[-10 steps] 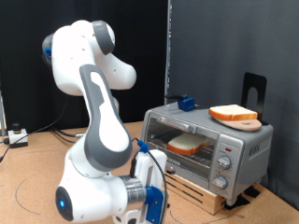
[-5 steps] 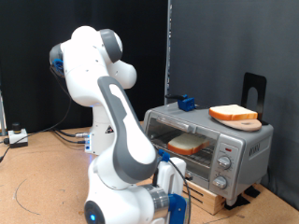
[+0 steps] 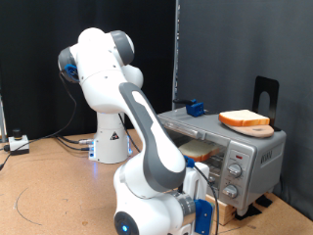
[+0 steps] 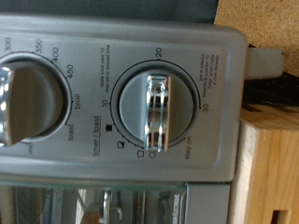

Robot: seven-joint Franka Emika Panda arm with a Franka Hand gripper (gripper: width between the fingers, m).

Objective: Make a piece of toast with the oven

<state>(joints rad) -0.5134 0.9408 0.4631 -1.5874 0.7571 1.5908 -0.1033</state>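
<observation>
Gripper (image 3: 203, 217) faces your oven (image 3: 256, 157) timer knob (image 4: 159, 111) straight ahead; toast (image 3: 200, 150) inside; jaw state can't tell.

Blue object (image 3: 195, 107) behind; wooden pallet (image 3: 238, 210) beneath; black stand (image 3: 266, 94) far right.

Exterior view: off-arm camera, low, mid-distance, faces arm (image 3: 147, 147) in foreground, oven (image 3: 220, 147) beyond at exterior view's right. Wrist view: very close, square-on to oven (image 4: 121, 103) side panel, timer knob (image 4: 154, 112) near frame centre. Shared: oven knob panel.
</observation>
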